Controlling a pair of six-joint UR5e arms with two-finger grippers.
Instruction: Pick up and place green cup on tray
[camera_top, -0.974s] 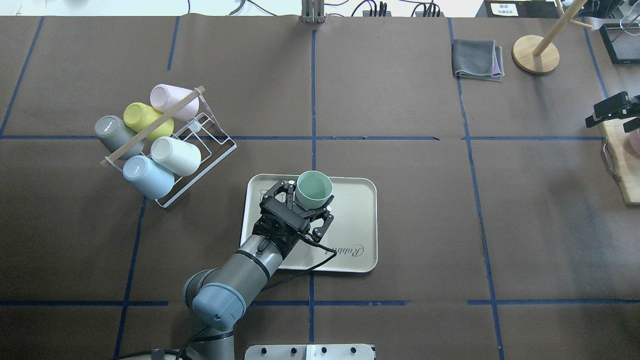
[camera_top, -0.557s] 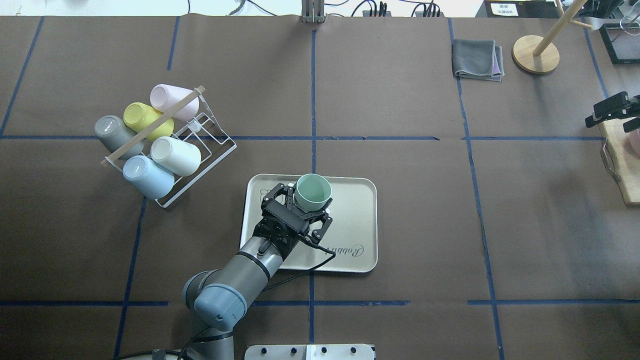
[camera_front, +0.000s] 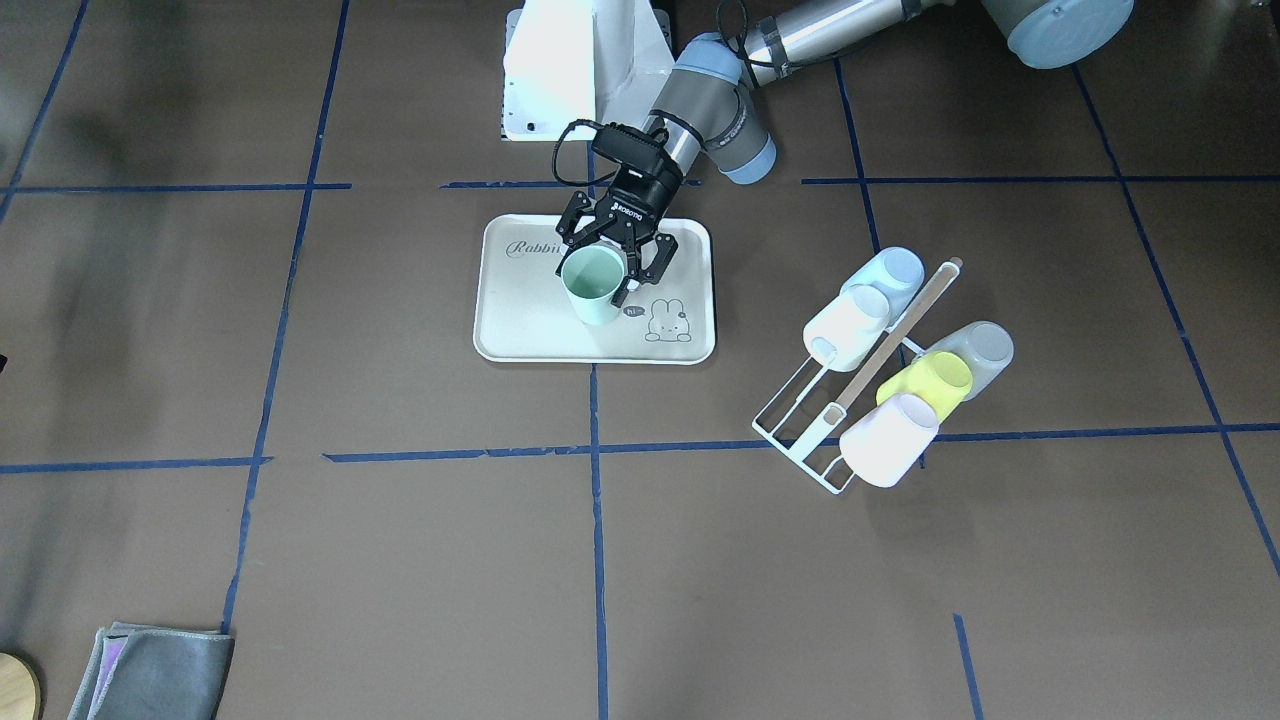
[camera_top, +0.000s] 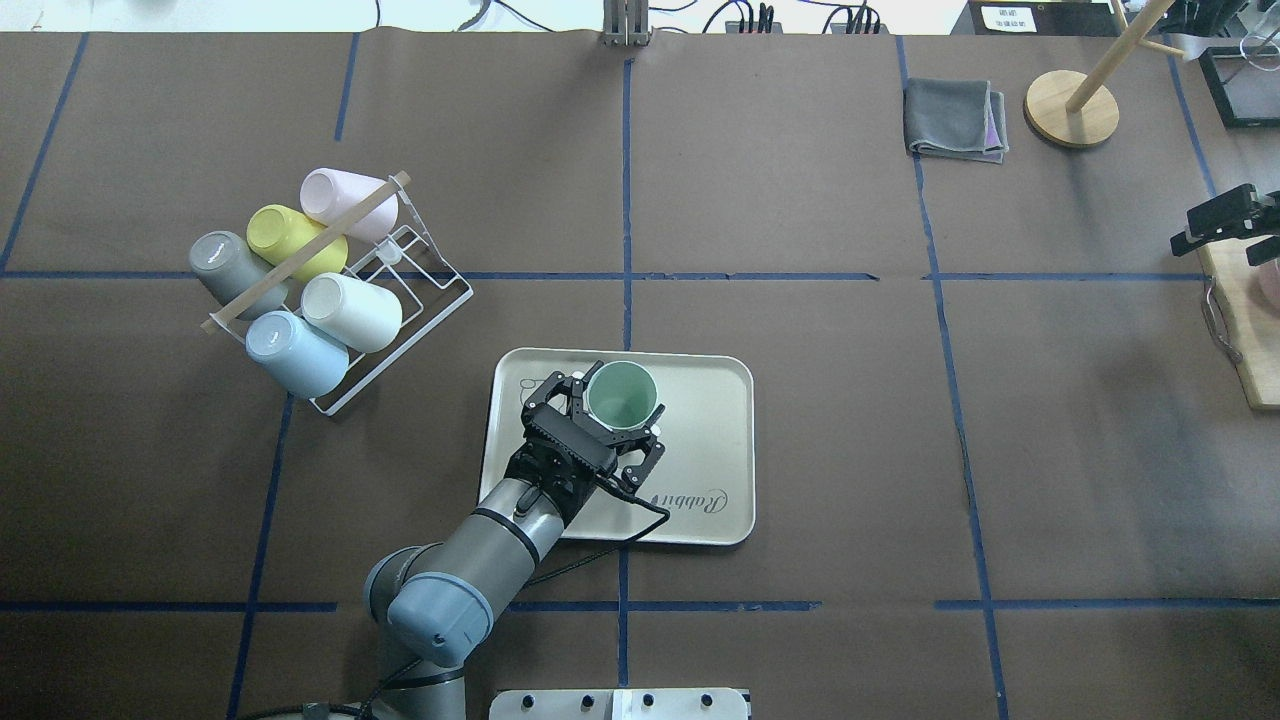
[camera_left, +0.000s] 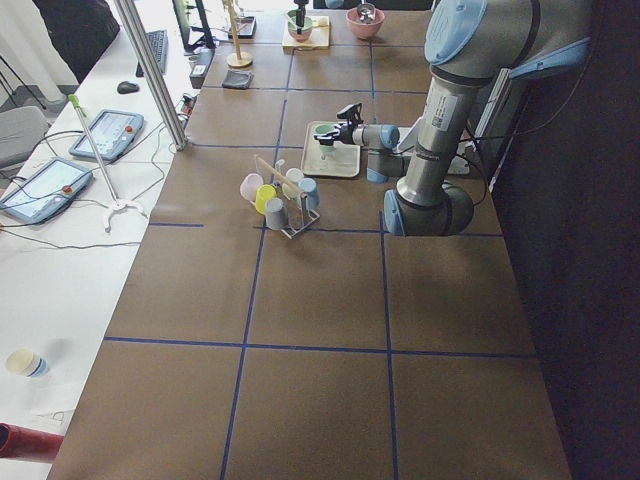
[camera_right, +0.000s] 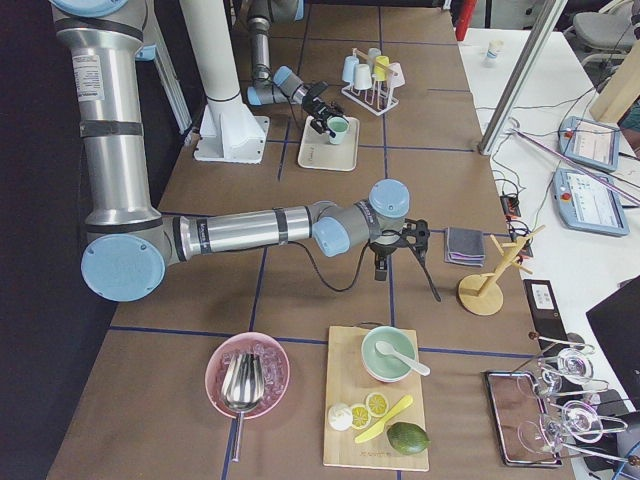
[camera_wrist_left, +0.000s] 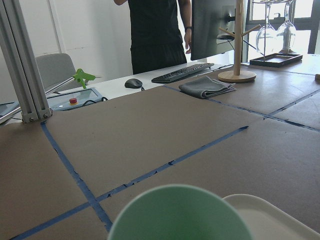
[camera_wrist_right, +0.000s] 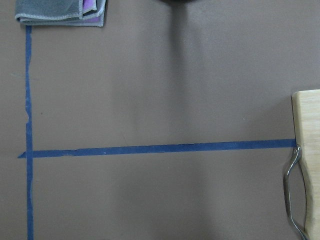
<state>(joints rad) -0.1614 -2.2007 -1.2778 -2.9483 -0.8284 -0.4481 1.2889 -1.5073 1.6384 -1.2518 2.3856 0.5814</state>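
Observation:
The pale mint-green cup (camera_top: 621, 393) stands upright, mouth up, over the back left part of the cream "Rabbit" tray (camera_top: 700, 440). My left gripper (camera_top: 612, 412) is open around the green cup, one finger on each side of its wall. The front-facing view shows the cup (camera_front: 592, 285) low on the tray (camera_front: 530, 325), next to the bunny drawing; I cannot tell if its base touches. Its rim (camera_wrist_left: 180, 212) fills the bottom of the left wrist view. My right gripper (camera_top: 1225, 225) hangs open at the far right edge.
A white wire rack (camera_top: 400, 300) with several cups, among them a yellow-green one (camera_top: 285, 235) and a pale blue one (camera_top: 295, 352), stands left of the tray. A folded grey cloth (camera_top: 955, 118) and a wooden stand (camera_top: 1072, 108) are at the back right. A wooden board (camera_top: 1245, 330) lies at the right edge.
My left gripper has opened slightly wider around the green cup. The cup now sits more upright. The right arm has not moved.

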